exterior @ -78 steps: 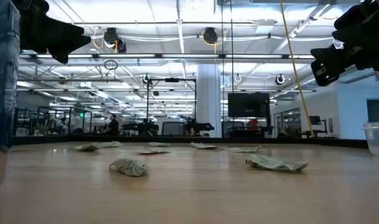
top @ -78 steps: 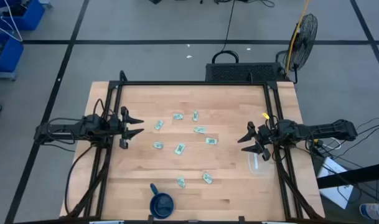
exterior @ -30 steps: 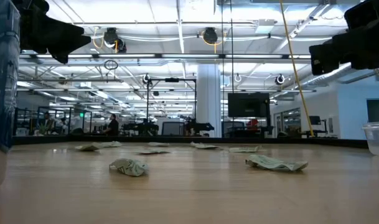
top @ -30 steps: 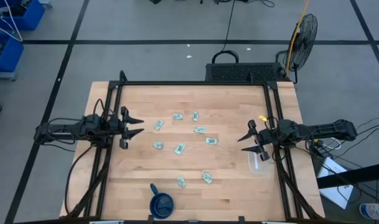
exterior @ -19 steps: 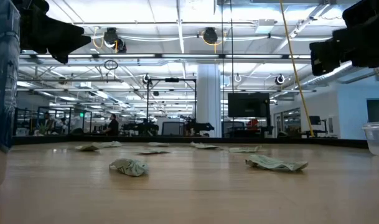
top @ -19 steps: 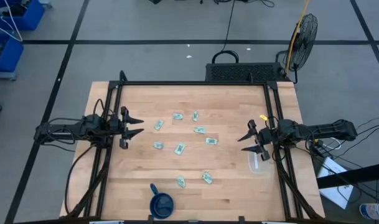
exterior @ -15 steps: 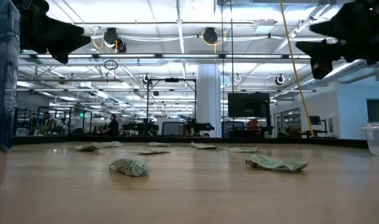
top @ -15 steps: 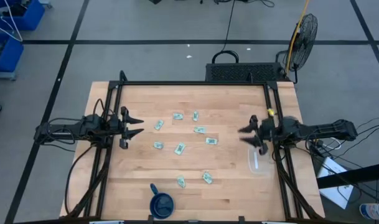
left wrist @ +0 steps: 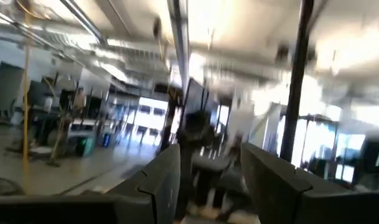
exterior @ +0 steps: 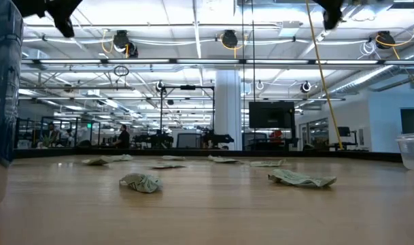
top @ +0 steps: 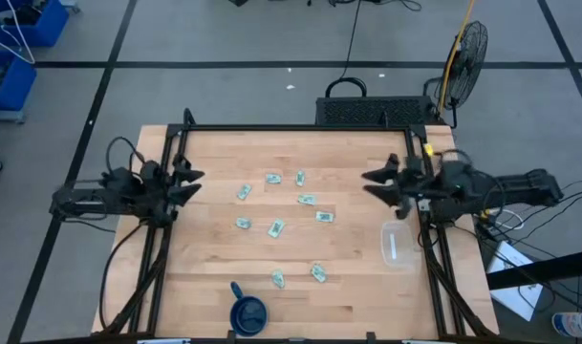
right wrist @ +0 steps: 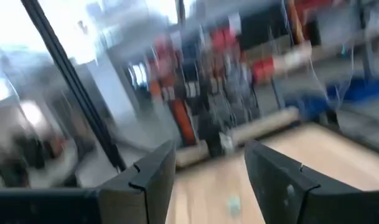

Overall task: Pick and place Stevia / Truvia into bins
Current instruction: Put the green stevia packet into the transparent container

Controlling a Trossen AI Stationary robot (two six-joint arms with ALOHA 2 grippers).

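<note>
Several pale green and white Stevia sachets (top: 275,228) lie flat and scattered over the middle of the wooden table; two show closest in the low view (exterior: 141,182) (exterior: 302,179). The transparent bin (top: 398,246) stands near the table's right edge, also seen at the low view's right border (exterior: 412,151). My left gripper (top: 187,182) (left wrist: 205,180) hangs open high over the left side, away from every sachet. My right gripper (top: 369,183) (right wrist: 208,180) hangs open high over the right side, on the far side of the bin. In the low view only their tips show at the top.
A dark blue mug (top: 248,311) stands near the near edge, left of centre, and fills the low view's left border (exterior: 3,82). Black frame rails (top: 300,128) run along the table's far, left and right sides. Bare wood lies between the sachets and the bin.
Both arms have risen, so in the low view they have climbed almost out at the top. My left gripper has drawn back toward the left edge. My right gripper has swung toward the far edge, leaving the bin uncovered. Sachets, bin and mug stay put.
</note>
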